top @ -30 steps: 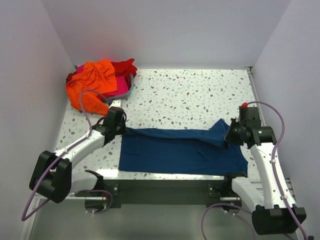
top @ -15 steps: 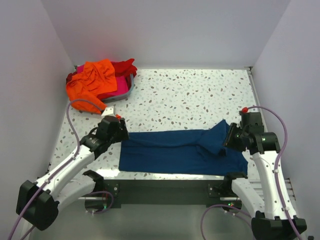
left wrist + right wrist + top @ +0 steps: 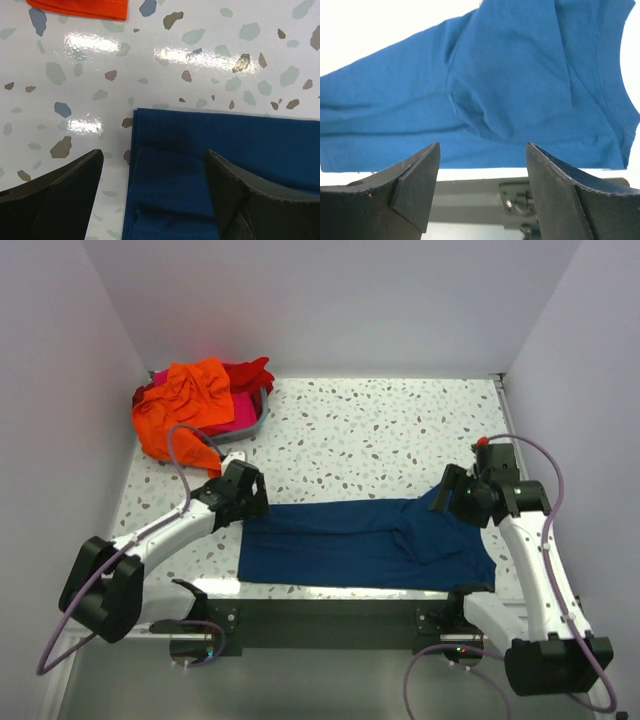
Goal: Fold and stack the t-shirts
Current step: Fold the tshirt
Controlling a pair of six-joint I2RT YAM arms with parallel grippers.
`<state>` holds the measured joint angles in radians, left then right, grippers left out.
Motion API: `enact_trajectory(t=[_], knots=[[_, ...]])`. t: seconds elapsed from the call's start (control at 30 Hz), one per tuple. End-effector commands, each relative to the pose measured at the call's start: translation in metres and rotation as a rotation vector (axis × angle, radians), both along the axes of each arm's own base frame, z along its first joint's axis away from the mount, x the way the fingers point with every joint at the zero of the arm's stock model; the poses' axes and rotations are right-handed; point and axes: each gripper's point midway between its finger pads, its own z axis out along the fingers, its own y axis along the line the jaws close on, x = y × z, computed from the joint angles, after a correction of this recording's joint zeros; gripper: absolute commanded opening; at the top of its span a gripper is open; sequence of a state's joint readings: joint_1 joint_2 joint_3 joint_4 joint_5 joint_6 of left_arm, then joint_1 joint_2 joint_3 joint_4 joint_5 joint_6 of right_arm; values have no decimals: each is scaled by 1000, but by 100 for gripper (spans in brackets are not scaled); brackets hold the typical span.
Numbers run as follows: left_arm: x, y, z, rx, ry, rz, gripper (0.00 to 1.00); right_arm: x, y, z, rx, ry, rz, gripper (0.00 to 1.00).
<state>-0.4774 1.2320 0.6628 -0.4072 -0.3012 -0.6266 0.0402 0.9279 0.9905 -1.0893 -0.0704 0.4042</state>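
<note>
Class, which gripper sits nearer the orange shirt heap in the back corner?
Left. The left gripper is at the navy shirt's left end, just short of the heap; the right gripper is over its far right end.

You get the whole desk (image 3: 380,430) from the top view, looking down from high behind its near edge at the frame's bottom, while each wrist view sits close over one end of the navy t-shirt (image 3: 340,540), which all three share.
</note>
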Motion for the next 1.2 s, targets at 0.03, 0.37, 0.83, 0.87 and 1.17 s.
enact_trajectory(t=[0.03, 0.37, 0.83, 0.87, 1.17], knots=[[36, -3, 11, 13, -80, 16, 86, 50, 1, 1, 17, -88, -31, 70], [60, 15, 1, 67, -76, 49, 84, 119, -32, -41, -5, -21, -132, 63], [54, 3, 10, 16, -104, -3, 77, 146, -62, -92, 87, 57, -166, 61], [52, 5, 8, 23, -99, 2, 77, 148, -63, -96, 88, 62, -164, 60], [43, 13, -12, 63, -52, 19, 68, 158, -66, -117, 101, 106, -168, 57]])
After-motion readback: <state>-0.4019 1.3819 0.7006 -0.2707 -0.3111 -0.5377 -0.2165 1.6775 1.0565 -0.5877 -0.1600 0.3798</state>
